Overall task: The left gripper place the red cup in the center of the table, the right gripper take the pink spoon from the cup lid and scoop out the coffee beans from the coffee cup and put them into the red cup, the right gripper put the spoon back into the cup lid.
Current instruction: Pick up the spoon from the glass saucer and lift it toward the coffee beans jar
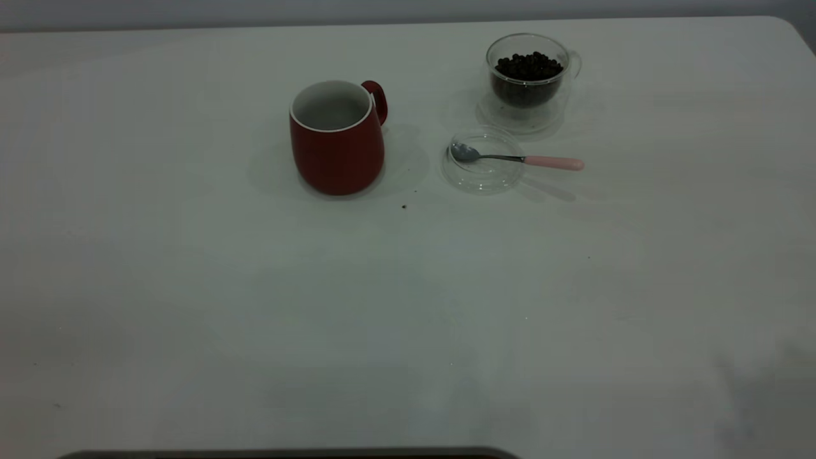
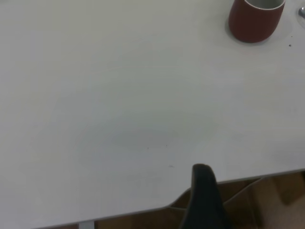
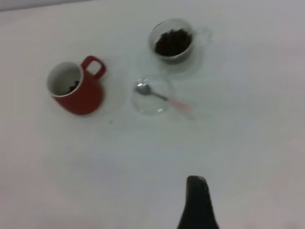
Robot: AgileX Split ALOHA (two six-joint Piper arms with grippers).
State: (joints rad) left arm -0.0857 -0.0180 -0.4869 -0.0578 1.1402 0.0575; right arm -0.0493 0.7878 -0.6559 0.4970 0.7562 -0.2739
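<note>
The red cup (image 1: pixel 338 137) stood upright on the table (image 1: pixel 191 306), a bit past the middle toward 12 o'clock in the exterior view. Its handle (image 1: pixel 376 101) pointed to approx. 1 o'clock. In the right wrist view a few dark beans (image 3: pixel 71 87) lay at the bottom of the cup.

The cup lid (image 1: pixel 482 160) lay flat at 3 o'clock from the red cup, near it but not touching. The pink spoon (image 1: pixel 516 158) rested on the lid: metal bowl inside the lid, pink handle over the rim, pointing to 3 o'clock and past the lid's edge.

The coffee cup (image 1: pixel 528 80) stood at 12 o'clock from the lid, just beside it, w/ its clear handle at 3 o'clock. The coffee beans (image 1: pixel 529 67) filled most of it.

Two tiny dark specks (image 1: pixel 404 206) lay on the table at approx. 5 o'clock from the red cup.

Left gripper (image 2: pixel 205 200): only one dark finger showed, over the near table edge, well apart from the red cup; it held nothing, but spread or closed I cannot tell. Right gripper (image 3: pixel 198 202): same, one dark tip showed, well apart from all things, nothing in it; closed or not, cannot tell.
</note>
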